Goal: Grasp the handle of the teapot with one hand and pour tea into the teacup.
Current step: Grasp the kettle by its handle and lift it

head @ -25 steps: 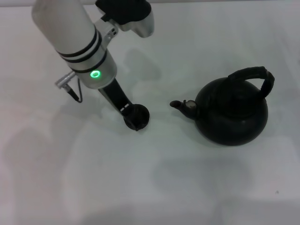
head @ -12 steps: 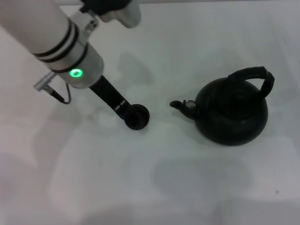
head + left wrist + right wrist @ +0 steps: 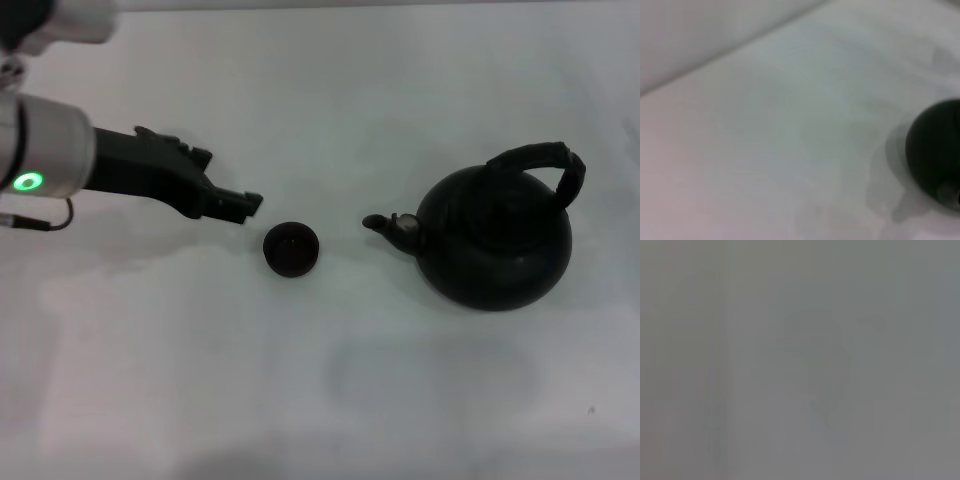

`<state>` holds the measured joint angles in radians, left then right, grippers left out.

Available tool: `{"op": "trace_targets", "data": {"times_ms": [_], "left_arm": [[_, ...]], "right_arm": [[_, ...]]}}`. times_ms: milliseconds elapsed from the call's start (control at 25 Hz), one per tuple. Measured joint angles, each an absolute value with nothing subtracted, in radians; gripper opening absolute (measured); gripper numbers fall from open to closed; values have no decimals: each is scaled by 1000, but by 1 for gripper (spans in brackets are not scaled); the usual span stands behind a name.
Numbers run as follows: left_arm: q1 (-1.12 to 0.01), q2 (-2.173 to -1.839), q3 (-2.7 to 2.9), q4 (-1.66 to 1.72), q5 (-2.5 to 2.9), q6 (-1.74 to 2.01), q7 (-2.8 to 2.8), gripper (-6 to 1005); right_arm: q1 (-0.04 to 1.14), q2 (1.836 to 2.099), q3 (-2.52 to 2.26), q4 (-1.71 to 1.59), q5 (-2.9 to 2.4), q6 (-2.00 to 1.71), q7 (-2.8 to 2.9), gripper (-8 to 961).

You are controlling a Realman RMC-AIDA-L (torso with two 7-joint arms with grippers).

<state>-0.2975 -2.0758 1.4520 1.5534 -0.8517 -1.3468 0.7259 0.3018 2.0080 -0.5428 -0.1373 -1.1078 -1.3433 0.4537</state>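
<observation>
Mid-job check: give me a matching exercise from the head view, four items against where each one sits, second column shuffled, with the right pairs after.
Things:
1. teacup
2. teapot
3. handle of the teapot
4. left pincer

Places:
A. arching over the pot's top
B. above the table just left of the cup, not touching it
C. on the table right of centre, spout toward the cup
D. on the table between pincer and spout

Pairs: 1-D, 2-C, 3-A, 4-B
</observation>
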Motion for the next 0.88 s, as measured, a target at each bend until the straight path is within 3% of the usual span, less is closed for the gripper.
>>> {"op": "trace_targets", "data": {"times_ms": [440,560,880], "left_arm": [[-131,-2074,1180,1216,-1509,-1338,1430,876],[-125,-2074,1119,1108,-1612,-1378,1565,875],[-123,-2075,997,748,-1789,-1447,1961,876]], "right_arm": [[-89,2014,-1016,-974,-1284,-1126,1126,867],[-142,2018,-1020,-1128,-1449,-1146,1322,867],[-153,2019,-1011,-1278,-1662,-1364,1593,867]]}}
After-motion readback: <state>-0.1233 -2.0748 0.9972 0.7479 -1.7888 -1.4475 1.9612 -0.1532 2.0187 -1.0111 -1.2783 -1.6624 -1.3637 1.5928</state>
